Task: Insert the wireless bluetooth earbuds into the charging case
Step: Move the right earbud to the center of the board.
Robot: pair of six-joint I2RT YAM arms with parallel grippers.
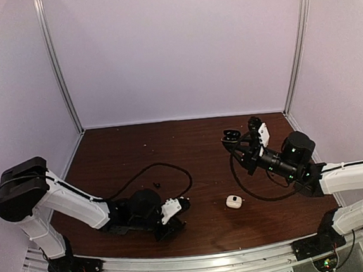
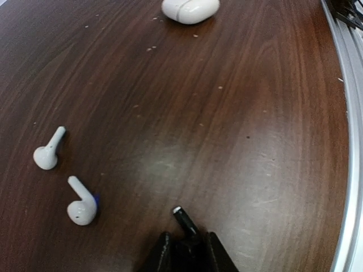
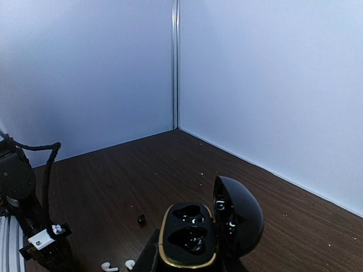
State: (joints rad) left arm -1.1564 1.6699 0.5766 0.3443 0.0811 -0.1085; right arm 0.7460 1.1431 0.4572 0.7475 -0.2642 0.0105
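Left gripper (image 2: 187, 242) jaws are pinched on what looks like a black earbud (image 2: 182, 219), low over the table (image 2: 238, 113). Right gripper (image 1: 238, 142) clamps the open black case (image 3: 187, 235), raised at 2 o'clock from the left one. Sockets look empty. Line the earbud up square over one socket and let go only once it's seated. Second black earbud (image 3: 141, 219) is loose on the table.

The wooden table top (image 2: 238, 113) is dark reddish-brown, streaked with darker grain and dotted with pale specks. One glossy white stemmed earbud (image 2: 48, 152) is plain; the second white earbud (image 2: 82, 203) shows a blue fleck. The smooth oval case (image 2: 190, 9) is white. The stubby black earbud (image 2: 184, 218) has a silver tip. The rounded glossy black charging case (image 3: 193, 232) has a gold rim. The flat panel walls (image 3: 255, 85) are pale lilac.
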